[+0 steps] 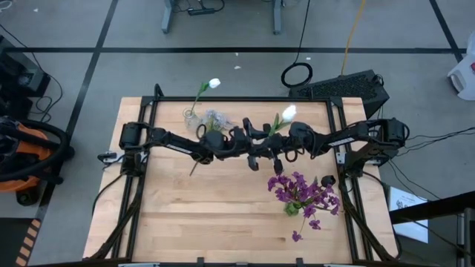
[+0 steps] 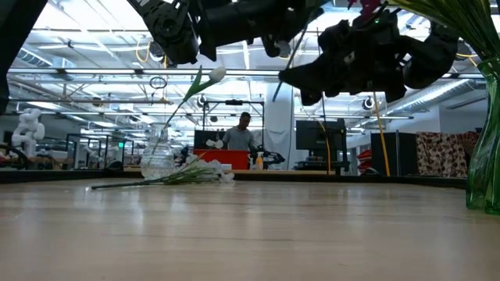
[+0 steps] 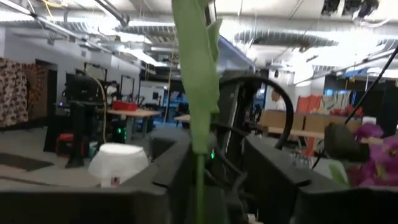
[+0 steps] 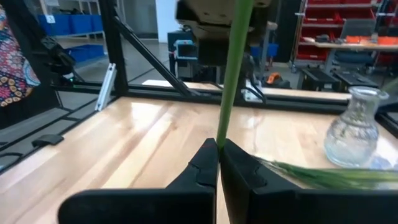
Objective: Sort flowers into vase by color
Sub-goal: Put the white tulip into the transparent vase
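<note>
— Left hand (image 1: 239,139) hangs over the worktop's (image 1: 223,222) middle, fingers apart around a green stalk, as far as I can tell. Right hand (image 4: 218,163) meets it there, pressed together on that same white tulip stem (image 1: 283,117).

— Room to move?

— Plenty in front: bare wood at the near edge. Far left holds a clear vase (image 1: 191,116) with one white bud (image 1: 214,84); pale fluffy stems (image 2: 187,176) lie beside it. Near right, a green vase (image 1: 292,208) of purple flowers (image 1: 303,190).

— What does the low camera add?

— Both hands are well above the wood.
</note>
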